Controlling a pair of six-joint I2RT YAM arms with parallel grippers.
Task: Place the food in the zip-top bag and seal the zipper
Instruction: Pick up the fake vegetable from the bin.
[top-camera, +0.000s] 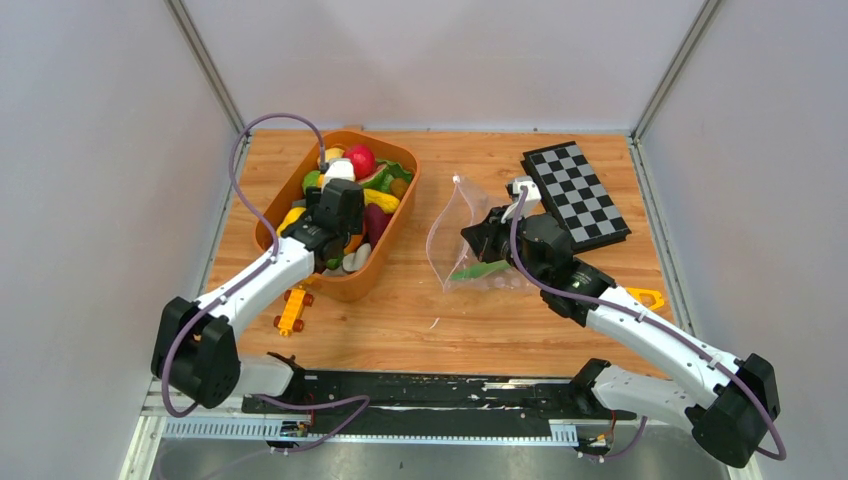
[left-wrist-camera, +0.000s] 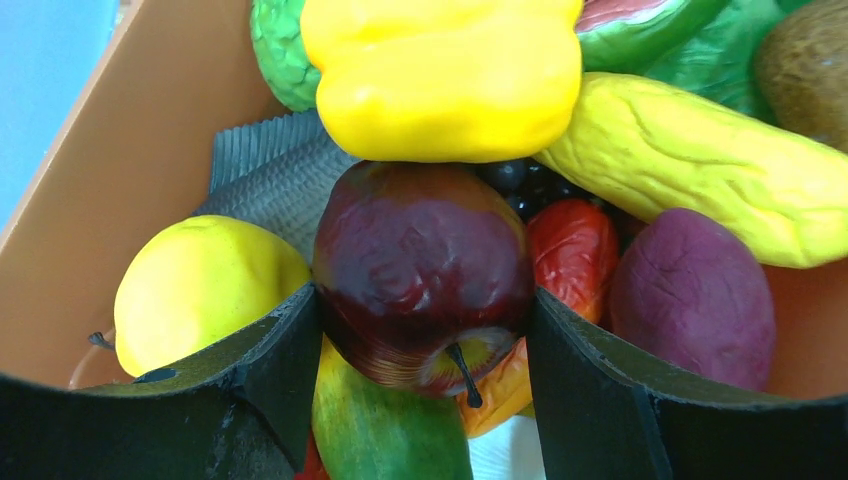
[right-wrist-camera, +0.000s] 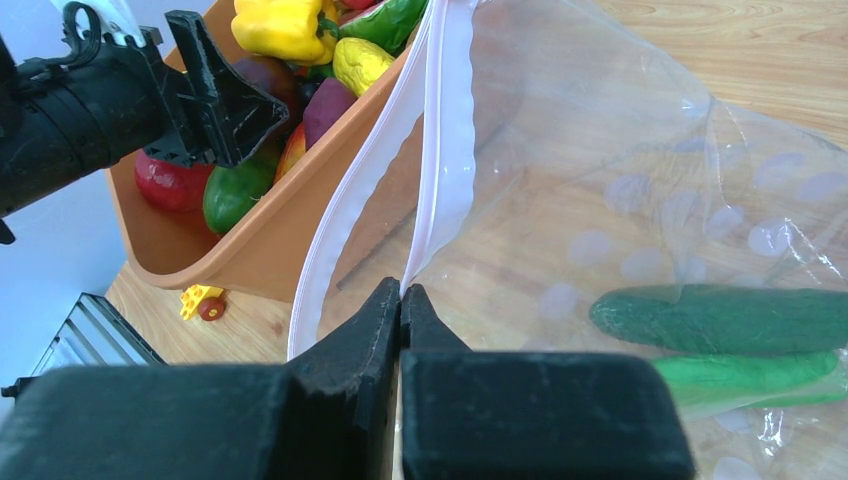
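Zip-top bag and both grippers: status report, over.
Left gripper closed on dark red apple in orange tub. Right gripper pinching zipper, zip-top bag mouth open, cucumber inside. Nothing seen blocking the mouth.

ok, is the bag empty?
No, a green cucumber lies inside the clear zip-top bag.

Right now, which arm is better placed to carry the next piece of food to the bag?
Left. The left gripper flanks the dark red apple in the orange tub; the right gripper pinches the zipper.
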